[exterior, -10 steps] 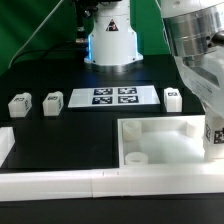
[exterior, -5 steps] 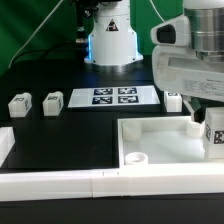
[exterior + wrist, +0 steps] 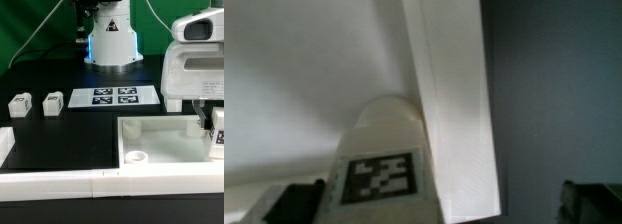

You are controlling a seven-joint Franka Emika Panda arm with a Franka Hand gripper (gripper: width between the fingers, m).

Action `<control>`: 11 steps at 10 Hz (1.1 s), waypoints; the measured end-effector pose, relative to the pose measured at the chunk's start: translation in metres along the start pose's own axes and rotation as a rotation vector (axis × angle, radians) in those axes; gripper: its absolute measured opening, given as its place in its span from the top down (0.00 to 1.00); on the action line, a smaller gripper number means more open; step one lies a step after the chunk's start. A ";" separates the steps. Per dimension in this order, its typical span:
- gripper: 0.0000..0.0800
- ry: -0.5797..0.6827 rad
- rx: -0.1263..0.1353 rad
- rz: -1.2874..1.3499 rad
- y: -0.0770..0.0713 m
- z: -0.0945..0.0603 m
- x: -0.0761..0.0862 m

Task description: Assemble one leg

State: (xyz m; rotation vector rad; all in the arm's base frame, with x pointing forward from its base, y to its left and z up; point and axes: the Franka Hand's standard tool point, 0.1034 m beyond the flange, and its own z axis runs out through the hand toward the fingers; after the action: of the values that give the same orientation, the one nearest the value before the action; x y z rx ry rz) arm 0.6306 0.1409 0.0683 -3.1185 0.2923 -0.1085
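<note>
The leg (image 3: 214, 143), a stubby white block with a tag, stands at the near-right corner of the large white panel (image 3: 160, 132) against its wall. My gripper (image 3: 211, 128) hangs right over it. In the wrist view the leg (image 3: 384, 170) sits between my fingers (image 3: 295, 205), close to one and well clear of the other, so my gripper (image 3: 441, 207) is open around it. Two more legs (image 3: 19, 103) (image 3: 52, 102) lie at the exterior view's left. Another leg (image 3: 173, 100) shows partly behind my hand.
The marker board (image 3: 113, 96) lies at the back middle, in front of the robot base (image 3: 110, 40). A long white rail (image 3: 60, 180) runs along the front edge. The panel has a round socket (image 3: 135, 158) at its near-left corner.
My hand has turned about its upright axis over the last second and shifted slightly sideways. The leg has stayed in the panel's corner.
</note>
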 end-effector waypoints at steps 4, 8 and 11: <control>0.50 -0.005 -0.013 0.221 0.012 0.001 0.002; 0.63 -0.025 0.001 0.598 0.015 0.003 0.001; 0.63 -0.065 0.044 0.942 0.017 0.004 0.004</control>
State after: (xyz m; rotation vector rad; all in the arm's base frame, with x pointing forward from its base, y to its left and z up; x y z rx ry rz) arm 0.6316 0.1233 0.0639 -2.5835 1.6313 0.0006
